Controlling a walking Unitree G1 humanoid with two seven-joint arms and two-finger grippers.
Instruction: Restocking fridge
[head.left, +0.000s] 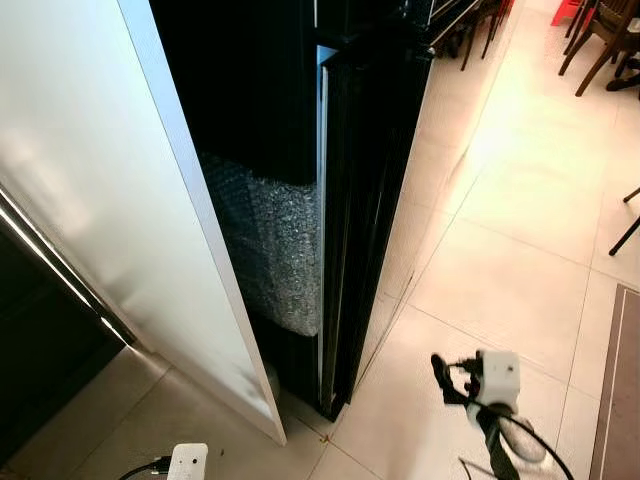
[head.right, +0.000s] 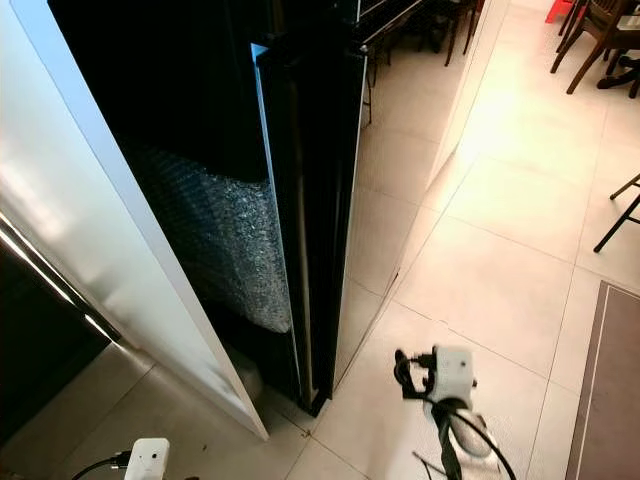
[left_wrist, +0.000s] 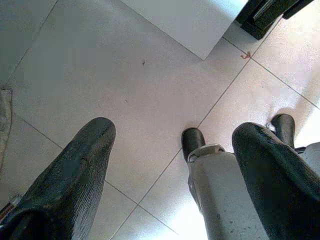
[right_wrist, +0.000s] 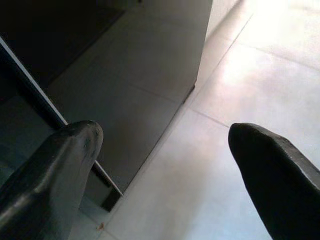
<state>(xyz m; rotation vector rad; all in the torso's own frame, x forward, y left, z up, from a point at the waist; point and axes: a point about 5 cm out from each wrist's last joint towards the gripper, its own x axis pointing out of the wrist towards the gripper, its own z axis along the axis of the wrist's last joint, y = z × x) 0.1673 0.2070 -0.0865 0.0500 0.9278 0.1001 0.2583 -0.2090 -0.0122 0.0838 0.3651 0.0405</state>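
The tall black fridge (head.left: 365, 200) stands ahead of me, with a thin silver edge (head.left: 322, 200) running down its near corner. Bubble wrap (head.left: 270, 250) covers part of its dark side. I cannot tell whether the door is ajar. Both arms hang low near the floor. The left gripper (left_wrist: 175, 132) is open with nothing between its fingers, pointing down at the tiles beside my own leg (left_wrist: 220, 190). The right gripper (right_wrist: 165, 132) is open too and holds nothing, facing the fridge's lower corner. The right wrist's white camera box (head.left: 497, 380) shows low on the right.
A white panel (head.left: 100, 200) stands close on the fridge's left, with a dark cabinet front (head.left: 40, 340) beside it. Pale floor tiles (head.left: 500, 260) stretch to the right. Wooden chairs (head.left: 600, 40) stand far back on the right, and a dark mat (head.left: 615, 400) lies along the right edge.
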